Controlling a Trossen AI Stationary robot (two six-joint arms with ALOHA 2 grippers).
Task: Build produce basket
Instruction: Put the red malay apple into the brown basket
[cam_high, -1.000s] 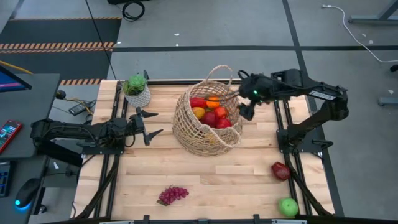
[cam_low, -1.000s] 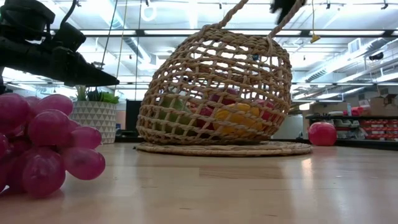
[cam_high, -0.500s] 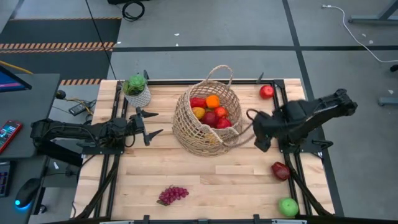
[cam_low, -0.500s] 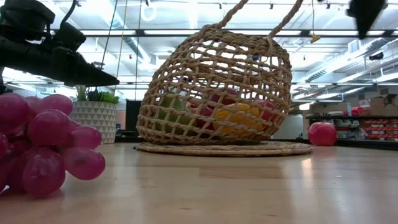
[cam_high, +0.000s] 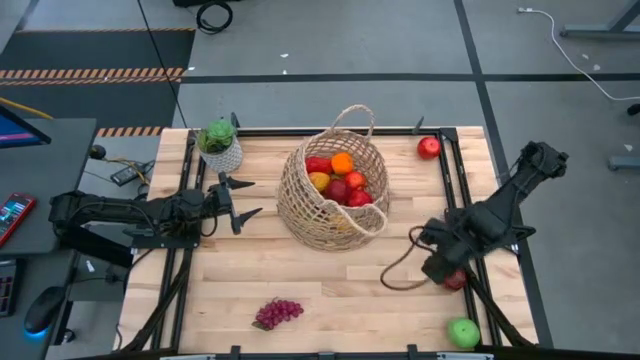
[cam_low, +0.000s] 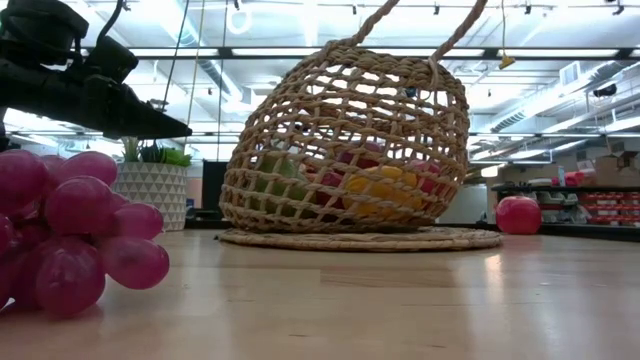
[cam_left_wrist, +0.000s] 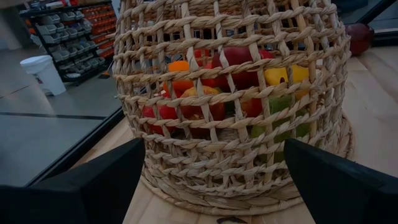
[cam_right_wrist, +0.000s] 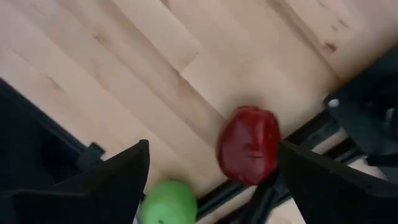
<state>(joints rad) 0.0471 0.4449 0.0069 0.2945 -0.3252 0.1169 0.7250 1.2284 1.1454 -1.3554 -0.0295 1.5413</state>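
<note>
Right wrist view gives me the clearest look at my working arm: the right gripper (cam_right_wrist: 208, 180) has its two fingers (cam_right_wrist: 93, 186) spread wide with nothing held, and a dark red apple (cam_right_wrist: 249, 145) lies between them on the wood, close to the black frame rail (cam_right_wrist: 298, 134). A green apple (cam_right_wrist: 169, 203) sits just beside the one finger, nearer to me.

From the high view I see the same gripper (cam_high: 437, 262) well above the table's (cam_high: 330, 270) right side, right at that dark red apple (cam_high: 456, 279) — the arm covers part of it. The green apple (cam_high: 463, 332) is near the front corner, and one more red apple (cam_high: 428, 147) rests at the far right edge, well apart from the fingers. The basket (cam_high: 333, 188) stands in the middle with red, orange and yellow produce (cam_high: 338, 178) inside.

The left gripper (cam_high: 235, 201) waits just left of the basket, fingers open and empty, with the potted plant (cam_high: 219, 146) beyond it.

The grape bunch (cam_low: 65, 230) fills the near left corner of the low view, while from above it (cam_high: 277, 313) is small at the front edge. The left wrist view shows green pieces (cam_left_wrist: 277, 115) low in the basket — hidden from above.
</note>
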